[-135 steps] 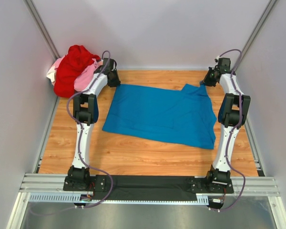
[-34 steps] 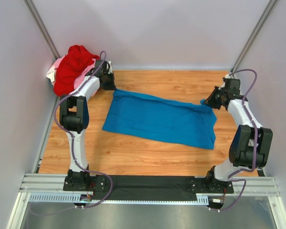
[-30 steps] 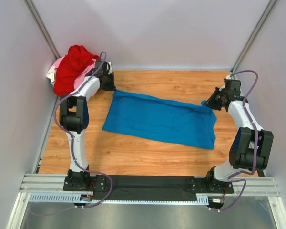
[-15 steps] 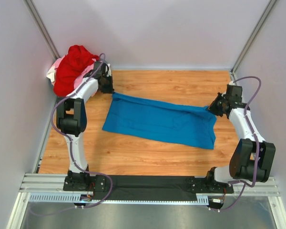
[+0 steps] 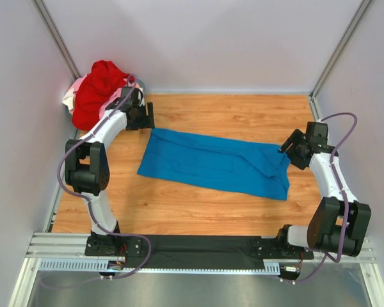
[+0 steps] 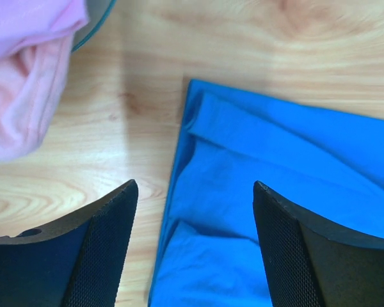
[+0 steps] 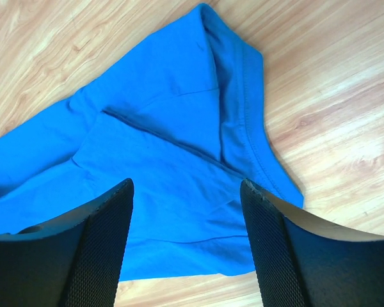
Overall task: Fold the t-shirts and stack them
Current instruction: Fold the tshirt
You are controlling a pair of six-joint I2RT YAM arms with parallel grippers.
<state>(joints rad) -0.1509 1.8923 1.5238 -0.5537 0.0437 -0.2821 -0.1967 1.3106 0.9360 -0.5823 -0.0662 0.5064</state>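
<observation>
The bright blue t-shirt [image 5: 214, 165] lies folded into a long band across the middle of the wooden tabletop [image 5: 198, 214], reaching from one arm to the other. The left claw [image 5: 143, 118] hovers at its far left corner and the right claw [image 5: 294, 149] at its far right corner.

We see both claws spread wide, blue cloth below each gap and nothing pinched between the fingers. We cannot tell whether the fingertips brush the cloth.

From above, we see the red t-shirt [image 5: 97, 88] heaped in the far left corner over the pink t-shirt [image 5: 118, 97] and the whitish t-shirt [image 5: 69, 101]. Only the left wrist view shows the doubled edge at the blue corner, with bare wood between it and the pink cloth. Only the right wrist view shows the layered folds and stitched hem at the other corner.
</observation>
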